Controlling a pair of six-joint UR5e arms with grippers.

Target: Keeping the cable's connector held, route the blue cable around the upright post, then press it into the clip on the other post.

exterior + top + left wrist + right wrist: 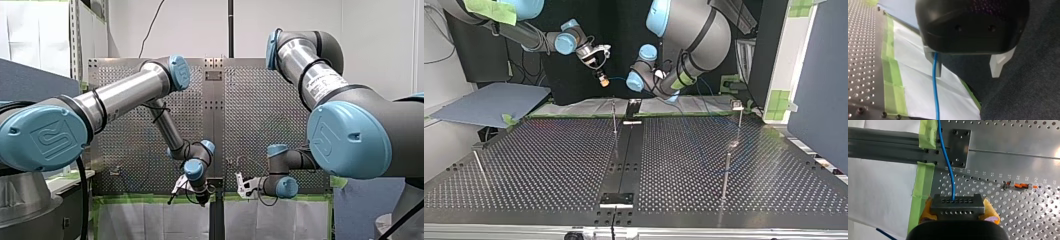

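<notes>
My right gripper (958, 210) clamps the grey connector (957, 204) of the blue cable (947, 162); my left gripper (966, 73) gapes open, cable beside one finger.

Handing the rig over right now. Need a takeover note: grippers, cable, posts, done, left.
My right gripper: shut on the grey connector, yellow pads either side.
My left gripper: open; the blue cable runs down beside one finger, unclamped.
Both grippers sit at the table edge nearest the arms, the right one close to the thin post.
Top view: thin post mid-table; right-hand post topped by what looks like the clip.
Done: connector held. Left, as far as I can see: route the cable round the post, press it into the clip.
</notes>
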